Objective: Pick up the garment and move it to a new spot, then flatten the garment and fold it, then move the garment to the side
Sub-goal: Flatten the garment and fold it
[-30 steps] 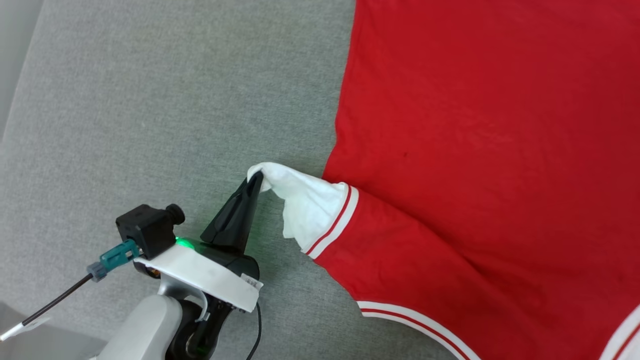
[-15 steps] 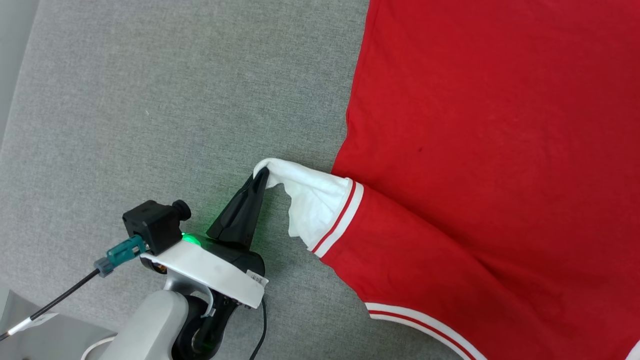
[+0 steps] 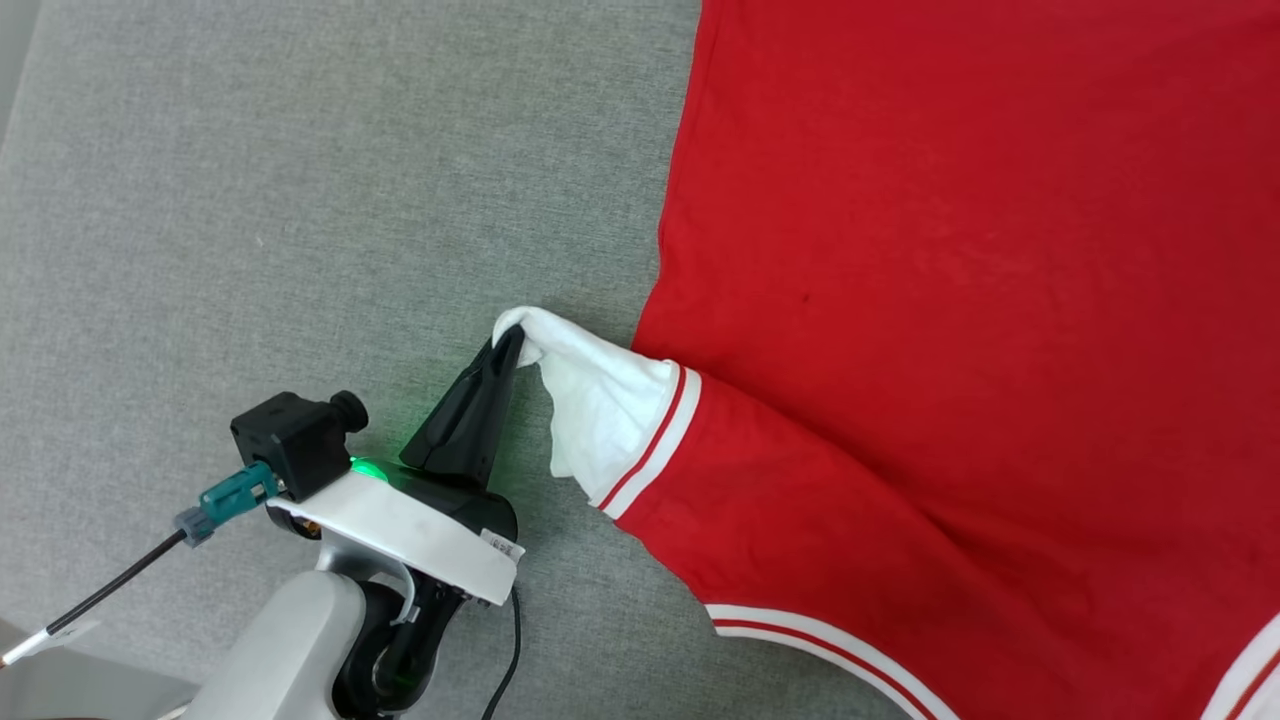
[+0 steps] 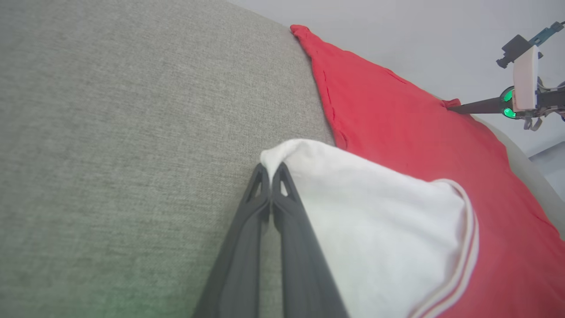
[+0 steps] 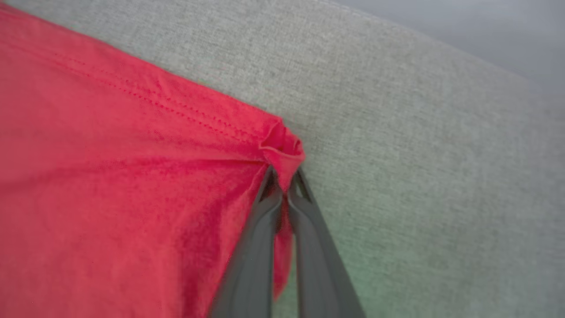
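Observation:
The garment (image 3: 950, 300), a red jersey shirt with white sleeves and red-white stripe trim, lies spread on the grey surface, filling the right of the head view. My left gripper (image 3: 510, 345) is shut on the tip of a white sleeve (image 3: 600, 400), pinching the cloth; the left wrist view shows the sleeve (image 4: 375, 229) bunched at the closed left gripper (image 4: 270, 170). In the right wrist view my right gripper (image 5: 284, 176) is shut on a red corner (image 5: 282, 148) of the garment (image 5: 110, 185). The right gripper (image 4: 454, 107) also appears far off in the left wrist view, at the shirt's far corner.
Grey fabric surface (image 3: 300, 200) extends to the left of the garment. Its edge (image 3: 20, 80) runs along the far left of the head view. A cable (image 3: 100, 595) hangs from my left wrist.
The left gripper keeps its pinch on the white sleeve. The whole head view shifted slightly right, then back left, so the camera moved. The sleeve's shape is nearly the same.

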Tool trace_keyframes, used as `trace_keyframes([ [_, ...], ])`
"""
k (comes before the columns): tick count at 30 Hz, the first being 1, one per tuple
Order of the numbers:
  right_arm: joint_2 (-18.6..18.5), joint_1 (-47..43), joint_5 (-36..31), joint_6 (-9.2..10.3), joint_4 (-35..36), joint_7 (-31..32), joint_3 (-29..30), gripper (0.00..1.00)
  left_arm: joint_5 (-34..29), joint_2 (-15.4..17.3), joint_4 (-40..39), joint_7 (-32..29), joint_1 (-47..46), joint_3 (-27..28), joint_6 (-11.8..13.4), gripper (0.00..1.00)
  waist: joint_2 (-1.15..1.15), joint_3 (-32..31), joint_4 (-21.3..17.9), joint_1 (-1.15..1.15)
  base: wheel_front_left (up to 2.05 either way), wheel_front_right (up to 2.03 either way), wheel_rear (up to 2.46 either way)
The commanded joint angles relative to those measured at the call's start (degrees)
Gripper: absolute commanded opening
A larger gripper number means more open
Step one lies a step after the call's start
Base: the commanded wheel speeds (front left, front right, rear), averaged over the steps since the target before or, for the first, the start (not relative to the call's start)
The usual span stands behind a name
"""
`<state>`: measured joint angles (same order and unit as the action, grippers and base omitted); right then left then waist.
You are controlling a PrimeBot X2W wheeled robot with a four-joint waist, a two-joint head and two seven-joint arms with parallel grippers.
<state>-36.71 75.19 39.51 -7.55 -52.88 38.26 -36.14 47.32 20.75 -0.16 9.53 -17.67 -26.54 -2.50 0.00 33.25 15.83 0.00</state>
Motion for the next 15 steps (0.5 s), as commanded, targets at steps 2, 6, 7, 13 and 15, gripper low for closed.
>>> trace_keyframes([
  [2, -0.95, -1.50, 0.50, 0.12, -1.07, 0.26, -0.64, 0.00, 0.11, 0.17, 0.04, 0.27, -0.04, 0.25, 0.37, 0.00, 0.00, -0.67, -0.80, 0.00, 0.00, 0.00, 0.00],
  [6, -1.65, -1.68, 1.58, 0.12, -0.21, 0.41, -1.50, 0.00, 0.38, 0.57, -0.32, 0.49, 0.92, 0.54, 0.67, 0.00, 0.00, -1.61, -1.75, 0.00, 0.00, 0.00, 0.00],
  [7, -1.90, -1.96, 2.00, 0.12, 0.10, 0.44, -1.67, 0.00, 0.46, 0.71, -0.49, 0.62, 1.21, 0.67, 0.82, 0.00, 0.00, -1.93, -2.01, 0.00, 0.00, 0.00, 0.00],
  [13, -4.39, -6.53, 5.00, 0.12, 3.57, 1.42, -3.43, 0.00, 0.74, 1.61, -1.19, 0.85, 3.38, 1.19, 1.53, 0.00, 0.00, -4.85, -3.89, 0.00, 0.00, 0.00, 0.00],
  [15, -5.52, -8.67, 6.33, 0.12, 5.17, 1.76, -3.80, 0.00, 0.74, 1.79, -1.41, 0.63, 3.89, 1.14, 1.80, 0.00, 0.00, -6.10, -4.53, 0.00, 0.00, 0.00, 0.00],
])
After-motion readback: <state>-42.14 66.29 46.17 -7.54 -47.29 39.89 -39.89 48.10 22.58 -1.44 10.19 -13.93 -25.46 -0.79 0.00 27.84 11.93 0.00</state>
